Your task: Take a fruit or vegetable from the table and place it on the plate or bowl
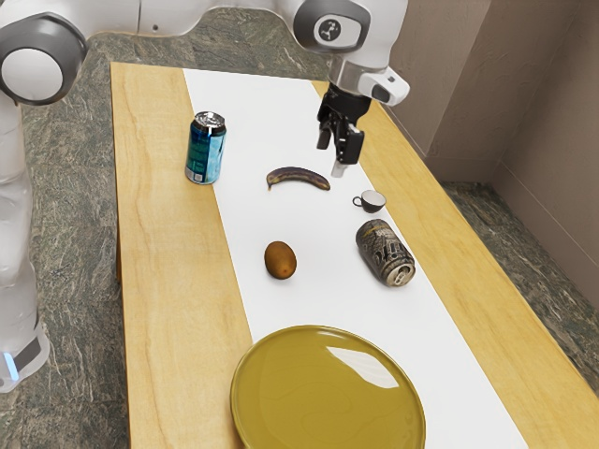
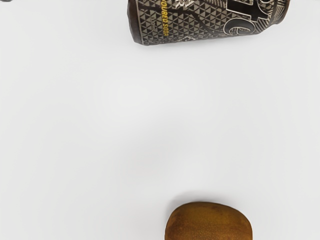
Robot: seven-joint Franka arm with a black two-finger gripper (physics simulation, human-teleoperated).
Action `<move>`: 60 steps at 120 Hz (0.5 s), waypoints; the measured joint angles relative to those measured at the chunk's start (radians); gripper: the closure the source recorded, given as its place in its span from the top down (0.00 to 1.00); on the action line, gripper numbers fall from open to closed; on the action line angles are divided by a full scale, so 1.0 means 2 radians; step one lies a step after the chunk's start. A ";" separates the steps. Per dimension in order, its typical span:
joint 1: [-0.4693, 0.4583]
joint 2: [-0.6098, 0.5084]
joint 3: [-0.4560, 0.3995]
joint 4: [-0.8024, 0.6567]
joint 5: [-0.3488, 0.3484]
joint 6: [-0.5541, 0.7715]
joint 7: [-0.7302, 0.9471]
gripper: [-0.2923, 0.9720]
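Hand (image 1: 333,157) hovers empty, fingers apart, near the banana (image 1: 298,178) toward the desk's (image 1: 168,309) far edge.

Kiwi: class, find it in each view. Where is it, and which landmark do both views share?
Exterior view: the kiwi lies on the white strip, between banana and plate.
Wrist view: the kiwi faces the tipped can across bare strip.
Shared landmark: the tipped can.

Clutter on the wooden tabletop (image 1: 159,281) and its white runner (image 1: 281,122).
A blue can (image 1: 205,148) stands upright at the runner's edge; a dark patterned can (image 1: 385,253) lies on its side on the runner, a small cup (image 1: 370,200) near it.
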 joint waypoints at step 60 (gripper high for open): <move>-0.009 0.045 0.021 0.063 0.051 -0.095 0.073 0.77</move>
